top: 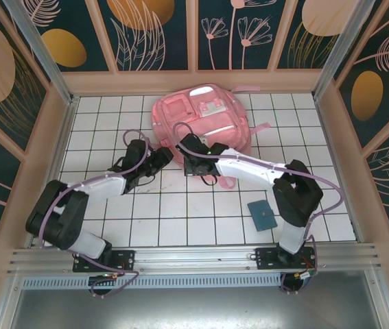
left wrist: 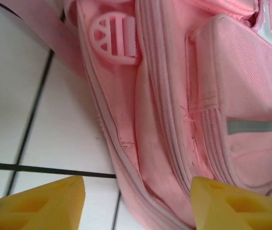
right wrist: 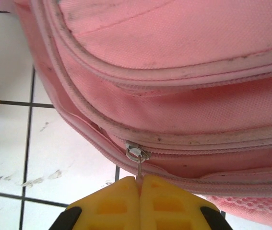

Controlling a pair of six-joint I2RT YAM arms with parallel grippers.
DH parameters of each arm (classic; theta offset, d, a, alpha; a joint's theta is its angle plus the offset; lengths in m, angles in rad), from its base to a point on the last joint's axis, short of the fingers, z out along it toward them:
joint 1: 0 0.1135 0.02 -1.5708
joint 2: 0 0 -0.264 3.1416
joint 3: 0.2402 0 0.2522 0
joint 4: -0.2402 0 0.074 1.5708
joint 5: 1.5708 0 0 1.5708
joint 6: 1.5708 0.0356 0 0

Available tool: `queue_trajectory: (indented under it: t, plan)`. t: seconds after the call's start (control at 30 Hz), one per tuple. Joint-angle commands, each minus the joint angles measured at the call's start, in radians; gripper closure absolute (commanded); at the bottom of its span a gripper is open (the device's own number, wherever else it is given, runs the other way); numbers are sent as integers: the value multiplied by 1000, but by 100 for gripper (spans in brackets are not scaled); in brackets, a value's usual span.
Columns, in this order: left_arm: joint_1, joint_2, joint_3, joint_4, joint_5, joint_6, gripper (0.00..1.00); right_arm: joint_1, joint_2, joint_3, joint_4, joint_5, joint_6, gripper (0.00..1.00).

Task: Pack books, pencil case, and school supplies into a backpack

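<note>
Clearly, right tool (right wrist: 139, 181) pinches the backpack's (right wrist: 174, 100) zipper pull (right wrist: 138, 162); left tool (left wrist: 136, 192) gapes open at its edge.

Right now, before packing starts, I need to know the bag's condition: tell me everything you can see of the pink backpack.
The backpack is soft pink fabric, scuffed along its piping, lying flat, front up, on the white tiled table. It has front pockets, a grey reflective stripe and loose straps. The right gripper pinches its zipper pull; the left gripper straddles its edge, open.

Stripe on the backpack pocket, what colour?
Pale grey stripe on pink backpack; clearest in left wrist view.
</note>
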Motion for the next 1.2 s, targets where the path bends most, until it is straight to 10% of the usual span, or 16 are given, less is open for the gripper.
queue_trajectory:
  t: [0.0,0.67,1.17]
  plan:
    - [2,55,51,120,81,-76,48,-5,-69,-10,42,-40,-56,100]
    - [-12,227,140,140,85,-165,71,-21,-102,-50,72,-61,-79,100]
    - [-7,180,138,55,-79,-118,100,-141,-254,-237,-24,307,-167,100]
